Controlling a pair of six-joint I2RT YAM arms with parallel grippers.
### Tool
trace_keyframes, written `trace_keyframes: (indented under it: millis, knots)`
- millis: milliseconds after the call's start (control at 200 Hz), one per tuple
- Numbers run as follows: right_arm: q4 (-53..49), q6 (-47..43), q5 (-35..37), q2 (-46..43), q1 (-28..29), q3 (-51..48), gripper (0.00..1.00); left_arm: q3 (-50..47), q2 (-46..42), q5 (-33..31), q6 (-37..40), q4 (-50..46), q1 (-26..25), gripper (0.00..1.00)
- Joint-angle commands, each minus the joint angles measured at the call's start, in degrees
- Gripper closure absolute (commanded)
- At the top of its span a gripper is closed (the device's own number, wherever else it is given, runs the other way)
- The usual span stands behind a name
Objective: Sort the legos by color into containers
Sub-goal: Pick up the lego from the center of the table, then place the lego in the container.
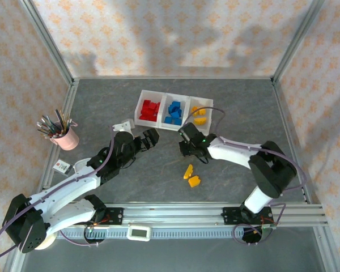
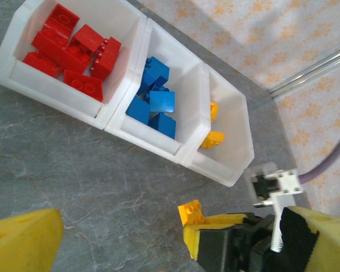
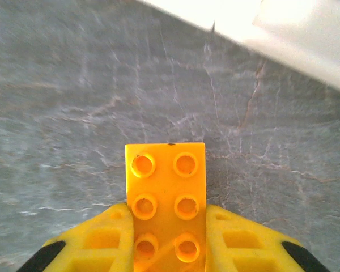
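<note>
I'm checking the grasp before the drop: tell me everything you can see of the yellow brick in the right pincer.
The yellow brick is glossy yellow-orange plastic, two studs wide, with three rows of round studs showing, studs facing the wrist camera. The right pincer is shut on it, a yellow finger pressed against each long side. Its far end juts out over the grey marbled table. Whether it touches the table cannot be told.
</note>
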Motion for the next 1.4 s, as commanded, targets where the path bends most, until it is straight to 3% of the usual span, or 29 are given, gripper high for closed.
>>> trace_keyframes:
  millis: [0, 210, 435, 681, 816, 901, 1111, 1396]
  knots:
    - [-2.3, 0.7, 0.1, -3.9, -1.5, 2.7, 0.74, 3.2, 1.9, 1.3, 2.2, -0.2, 0.5, 0.01]
    - [-3.5, 1.9, 2.9, -2.9, -6.4, 7.8, 0.73, 6.2, 6.2, 2.6, 3.0, 1.9, 0.5, 0.01]
    - [-5.3, 1.5, 8.8, 5.4, -9.8, 17.6, 0.73, 9.4, 10.4, 2.5, 4.0, 3.7, 0.8, 0.01]
    - [-4.6, 2.8, 9.9, 14.7, -14.0, 25.8, 0.73, 10.5, 13.4, 3.8, 3.9, 5.8, 1.6, 0.01]
    - [-5.3, 2.3, 10.6, 18.4, -14.1, 29.8, 0.65, 10.9, 14.3, 4.5, 3.9, 6.1, 2.3, 0.01]
    - [-6.9, 2.3, 11.7, 19.6, -14.1, 32.4, 0.51, 11.2, 14.5, 5.2, 4.0, 6.2, 2.7, 0.01]
    - [-7.2, 1.7, 9.7, 15.2, -14.0, 31.0, 0.45, 11.0, 13.4, 5.5, 4.2, 5.9, 3.0, 0.01]
    - [-9.0, 1.9, 8.0, 4.3, -11.5, 19.5, 0.4, 9.0, 10.3, 6.2, 4.8, 3.2, 3.1, 0.01]
